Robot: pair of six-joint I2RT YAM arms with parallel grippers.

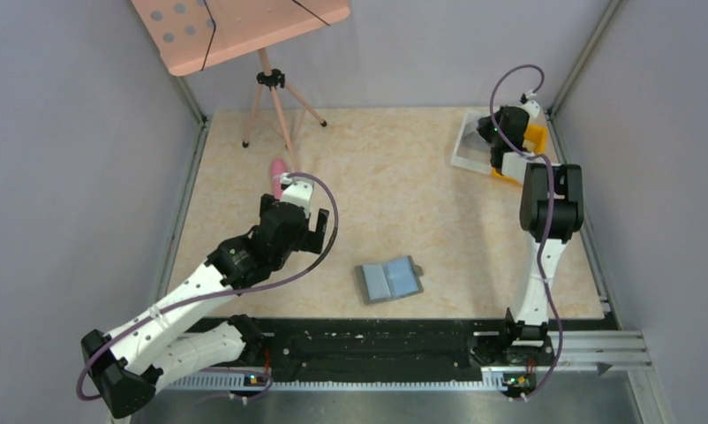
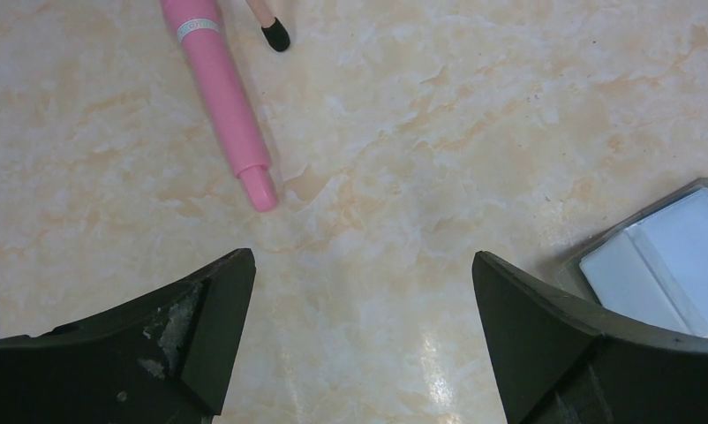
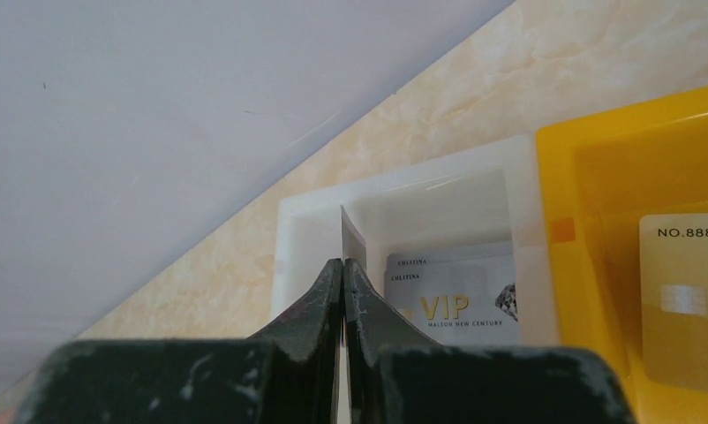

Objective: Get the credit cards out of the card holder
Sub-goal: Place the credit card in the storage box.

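Holder open on the marbled table, the two arms well apart.
The holder (image 1: 390, 281), a flat dark-grey square folded open like a book, is laid near the front edge of the glossy beige table (image 1: 395, 177), pale blue-grey panels upward. The left gripper (image 2: 361, 261) is spread wide just left of it, near a smooth pink pen (image 2: 222, 97). The right gripper (image 3: 343, 263) is pressed together on what seems a thin grey card (image 3: 351, 234), held edge-on over a white bin (image 3: 306, 212) containing VIP cards (image 3: 461, 305), beside a yellow bin (image 3: 589, 150).
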